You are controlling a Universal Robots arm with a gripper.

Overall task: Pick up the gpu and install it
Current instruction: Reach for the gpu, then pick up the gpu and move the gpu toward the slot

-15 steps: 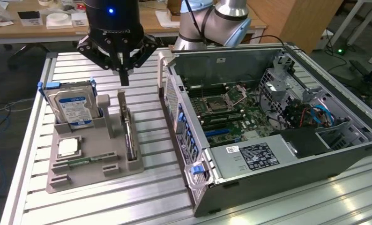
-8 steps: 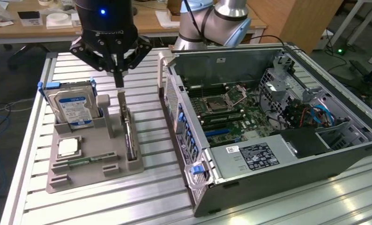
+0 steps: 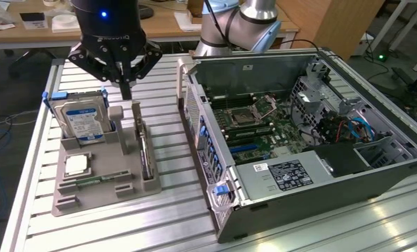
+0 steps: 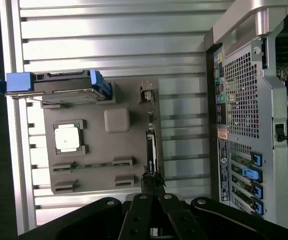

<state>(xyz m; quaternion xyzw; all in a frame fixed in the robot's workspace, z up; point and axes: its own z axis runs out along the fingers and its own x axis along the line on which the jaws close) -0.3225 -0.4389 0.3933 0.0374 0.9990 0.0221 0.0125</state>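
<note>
1. The black gripper (image 3: 126, 93) hangs in the upper left of the exterior view. Its two fingers are drawn together into one dark tip, and nothing is held between them.
2. The gpu (image 3: 146, 157), a thin flat dark card, stands on its long edge in a slot along the right-hand side of the grey moulded tray (image 3: 107, 157). Its top edge is free and the air above it is open.
3. The gripper tip sits just above the far end of the card, near the card's upright bracket. I cannot tell if they touch.
4. In the wrist view the gpu (image 4: 152, 150) appears edge-on as a narrow dark line, and the gripper (image 4: 153, 192) lies at one end of it.
5. A silver hard drive with a blue-white label (image 3: 82, 121) stands upright in blue brackets at the tray's far left corner, well apart from the card.
6. A square silver processor chip (image 3: 76, 164) and a narrow green memory stick (image 3: 96, 181) lie flat in the tray's near left part.
7. A short grey post (image 3: 117, 126) rises from the tray between the hard drive and the card.
8. A strip of bare slatted aluminium table (image 3: 168, 157) separates the tray's right edge from the open dark grey computer case (image 3: 300, 210).
9. The case lies on its side with its board facing up. Its rim is clear on the upper side.
</note>
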